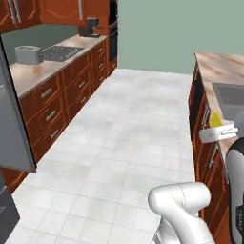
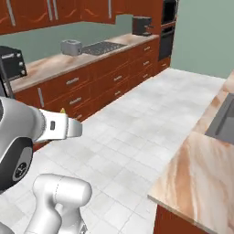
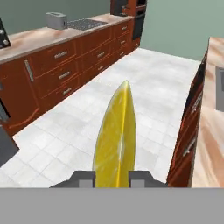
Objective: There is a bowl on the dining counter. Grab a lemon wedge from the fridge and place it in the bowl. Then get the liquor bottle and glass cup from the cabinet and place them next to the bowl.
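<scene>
A pale tiled floor (image 1: 128, 124) runs down a galley kitchen between 2 runs of red-brown cabinets, with a grey-green wall (image 1: 176, 28) at the far end. The gripper (image 3: 112, 178) hangs above that floor, its 2 dark fingertips (image 3: 83, 178) closed narrowly on the lemon wedge (image 3: 114, 140), which stands upright between them with its pointed end away from the hand. In the left base view the wedge (image 1: 215, 119) shows as a yellow sliver just above the white hand, in front of the island's cabinet fronts; in the right base view a small yellow bit (image 2: 61, 110) peeps over the hand.

To the robot's right stands the marble-topped island counter (image 2: 201, 173) with a dark sink (image 2: 224, 121) sunk into it. To the left, a long counter (image 1: 43, 69) over drawer fronts carries a silver toaster (image 1: 27, 54), a dark cooktop (image 1: 61, 52) beside it and a coffee machine (image 1: 89, 27) further along. A built-in wall oven (image 2: 167, 27) closes that run, with upper cabinets (image 2: 68, 11) above the counter. A grey fridge door (image 1: 12, 124) stands open at the near left, edging into the aisle.
</scene>
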